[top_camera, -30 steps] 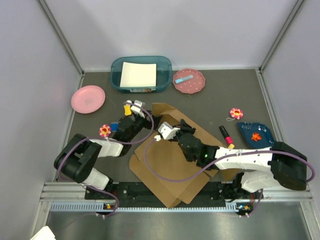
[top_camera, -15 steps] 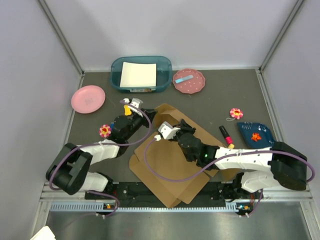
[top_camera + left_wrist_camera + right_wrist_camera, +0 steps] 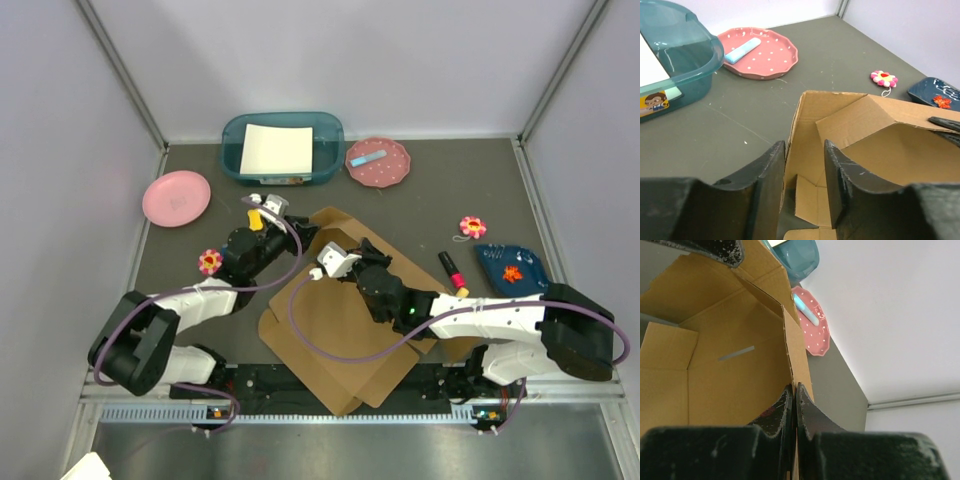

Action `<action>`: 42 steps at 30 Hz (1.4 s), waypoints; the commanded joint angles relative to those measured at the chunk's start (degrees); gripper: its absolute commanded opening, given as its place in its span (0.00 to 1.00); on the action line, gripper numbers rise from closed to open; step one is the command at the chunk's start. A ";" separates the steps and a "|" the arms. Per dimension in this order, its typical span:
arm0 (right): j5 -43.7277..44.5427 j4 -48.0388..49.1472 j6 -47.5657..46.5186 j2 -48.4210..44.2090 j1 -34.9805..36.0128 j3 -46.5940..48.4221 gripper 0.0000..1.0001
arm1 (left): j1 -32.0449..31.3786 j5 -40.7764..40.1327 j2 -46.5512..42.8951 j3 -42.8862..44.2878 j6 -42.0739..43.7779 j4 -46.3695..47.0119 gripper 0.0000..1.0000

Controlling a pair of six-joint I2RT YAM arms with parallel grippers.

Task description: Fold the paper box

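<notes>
1. Centrally on the table lies the paper box, mostly flat, with its far walls raised. Its near flaps reach over the rail at the arm bases.
2. The left gripper is at the far left corner of the box. Its fingers stand apart and straddle the upright edge of the left wall. A clear gap shows on the inner side of that wall; contact on the outer side cannot be told.
3. The right gripper has its fingers pressed together on the top edge of a raised wall, with only the thickness of the cardboard between them.
4. In the right wrist view, that clamped wall runs away from the fingers to a folded corner, and a slot shows in the panel to its left.
5. Open table lies beyond the far corner of the box, between it and the teal bin, which holds a white sheet.
6. A dotted pink plate sits just beside the bin, well apart from the box.
7. To the right, a marker lies near the box edge, leaving a narrow strip of table.
8. To the left, a flower ornament lies just beside the left arm, and a plain pink plate sits farther out near the wall.
</notes>
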 commanded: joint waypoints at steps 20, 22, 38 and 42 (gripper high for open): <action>-3.60 -10.19 6.82 0.47 -0.88 0.19 0.00 | 0.08 1.40 10.13 2.28 0.31 3.29 0.11; -3.51 -10.19 6.82 0.65 -0.97 0.27 0.00 | 0.08 2.02 8.55 2.55 0.31 2.51 0.00; 0.70 -8.96 6.65 1.62 -0.97 0.45 0.00 | 0.08 1.23 -1.39 6.15 -9.51 -11.20 0.00; 1.76 -8.08 5.59 1.53 -0.79 0.45 0.00 | 0.08 1.67 -3.32 6.24 -14.09 -13.40 0.00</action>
